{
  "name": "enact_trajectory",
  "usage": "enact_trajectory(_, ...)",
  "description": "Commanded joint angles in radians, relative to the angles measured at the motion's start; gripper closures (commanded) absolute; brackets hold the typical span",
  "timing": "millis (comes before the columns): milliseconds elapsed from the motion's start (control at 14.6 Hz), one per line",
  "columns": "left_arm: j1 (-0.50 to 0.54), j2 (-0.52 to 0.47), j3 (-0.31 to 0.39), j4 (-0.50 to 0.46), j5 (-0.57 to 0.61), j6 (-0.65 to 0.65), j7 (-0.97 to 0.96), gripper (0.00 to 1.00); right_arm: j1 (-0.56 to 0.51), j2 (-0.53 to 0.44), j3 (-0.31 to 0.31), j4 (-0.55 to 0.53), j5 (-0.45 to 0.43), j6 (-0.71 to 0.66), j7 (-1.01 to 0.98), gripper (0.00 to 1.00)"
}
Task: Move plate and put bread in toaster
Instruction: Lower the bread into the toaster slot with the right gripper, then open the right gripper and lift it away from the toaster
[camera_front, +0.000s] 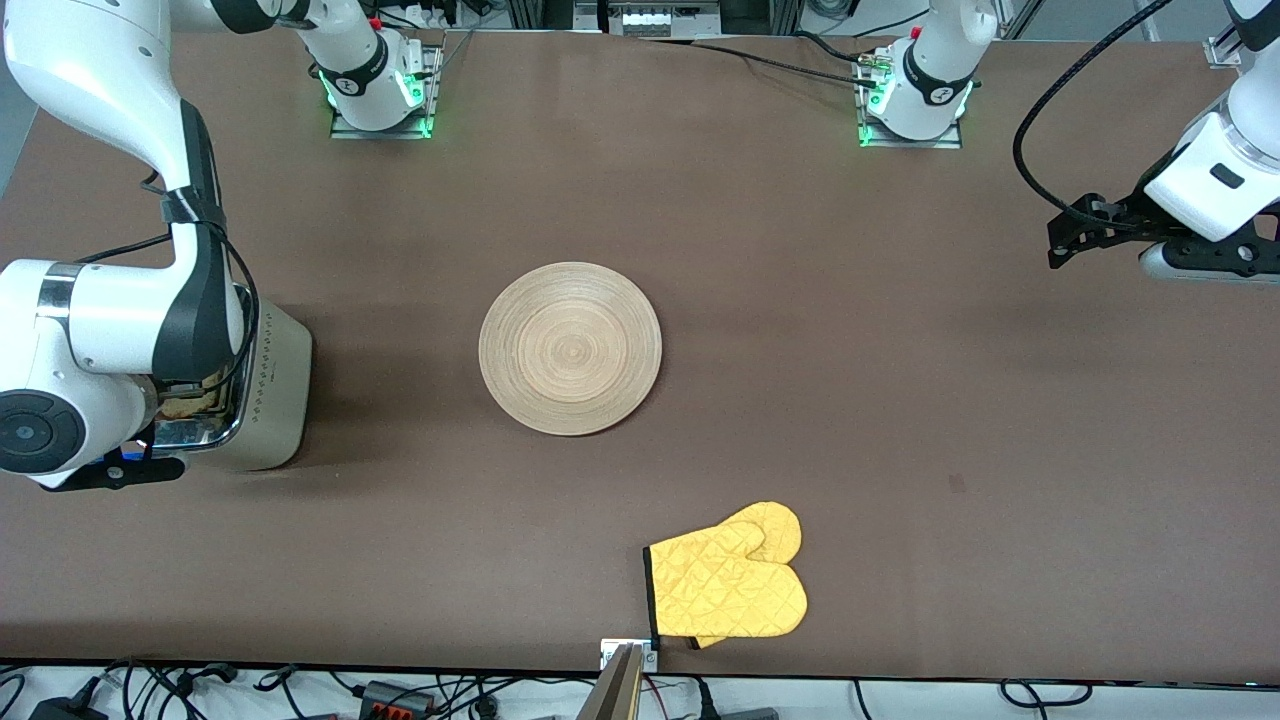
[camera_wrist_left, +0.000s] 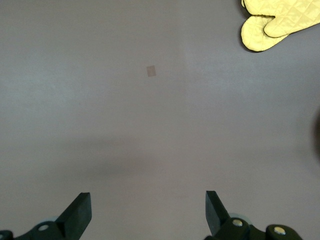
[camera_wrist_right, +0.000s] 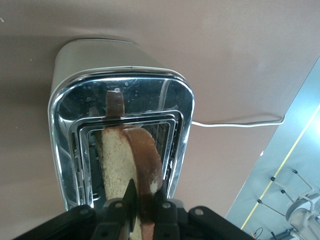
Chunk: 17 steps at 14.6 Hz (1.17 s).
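Observation:
The toaster (camera_front: 275, 390) stands at the right arm's end of the table, its chrome top (camera_wrist_right: 85, 100) facing up. The bread (camera_wrist_right: 125, 160) stands on edge in one slot, its upper part still above the rim. My right gripper (camera_wrist_right: 145, 192) is right over the toaster, shut on the slice's brown crust. The wooden plate (camera_front: 570, 348) lies bare at the middle of the table. My left gripper (camera_front: 1065, 240) waits above the table at the left arm's end; in its wrist view the left gripper (camera_wrist_left: 148, 205) is open, with nothing between its fingers.
A yellow oven mitt (camera_front: 730, 585) lies near the table's front edge, nearer to the front camera than the plate, and the mitt (camera_wrist_left: 280, 25) also shows in the left wrist view. The toaster's white cord (camera_wrist_right: 240, 122) runs off over the table edge.

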Motion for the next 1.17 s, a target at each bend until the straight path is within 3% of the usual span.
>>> enact_trajectory(0,0.004,-0.007,0.001,-0.001,-0.009,-0.003,0.019,0.0,0.006,0.023,0.001,0.029,-0.022,-0.004,0.007,0.22)
enact_trajectory(69,0.004,-0.007,0.0,-0.001,-0.009,-0.003,0.019,0.0,0.0,0.023,0.001,0.028,-0.022,-0.006,-0.001,0.0)
enact_trajectory(481,0.005,-0.007,0.001,-0.001,-0.009,-0.003,0.019,0.0,0.004,0.011,0.005,0.029,-0.011,-0.025,0.004,0.0)
enact_trajectory(755,0.005,-0.007,0.001,-0.001,-0.009,-0.003,0.019,0.0,0.0,-0.065,0.001,0.037,0.113,-0.084,0.007,0.0)
enact_trajectory(1099,0.005,-0.007,0.001,-0.002,-0.009,-0.003,0.019,0.0,-0.025,-0.211,-0.007,0.037,0.363,-0.107,0.006,0.0)
